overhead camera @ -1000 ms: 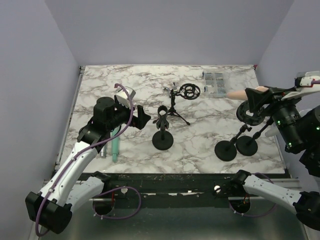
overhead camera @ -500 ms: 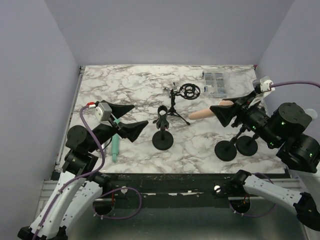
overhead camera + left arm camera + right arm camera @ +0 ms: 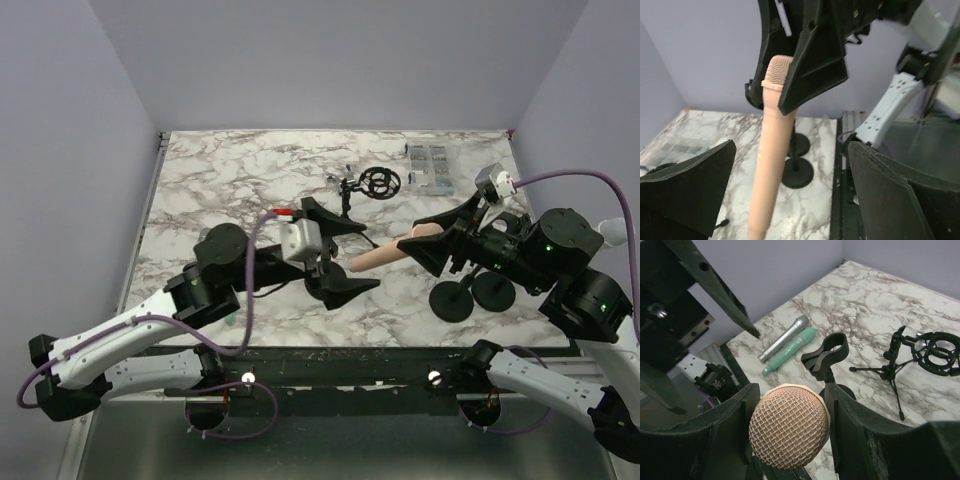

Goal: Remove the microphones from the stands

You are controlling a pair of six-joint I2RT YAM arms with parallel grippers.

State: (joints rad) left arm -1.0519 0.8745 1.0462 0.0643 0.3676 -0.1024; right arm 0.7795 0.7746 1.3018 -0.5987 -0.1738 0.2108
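Note:
My right gripper (image 3: 428, 243) is shut on the mesh head of a pink microphone (image 3: 385, 255) and holds it level above the table, clear of any stand. In the right wrist view the head (image 3: 789, 425) sits squeezed between my two fingers. My left gripper (image 3: 338, 252) is open, its jaws wide apart on either side of the microphone's tail end. In the left wrist view the pink body (image 3: 771, 150) runs between the fingers without touching them. An empty clip stand (image 3: 827, 352) stands below, its base mostly hidden under the left gripper in the top view.
Two round-based stands (image 3: 452, 300) (image 3: 493, 290) stand at the near right. A tripod with a shock mount (image 3: 375, 183) and a small parts box (image 3: 430, 165) are at the back. A green microphone (image 3: 790, 351) and a silver one (image 3: 784, 338) lie at the left.
My left arm has swung from the left side to the centre, its open jaws now around the microphone's tail. My right gripper has carried the microphone further left and lower.

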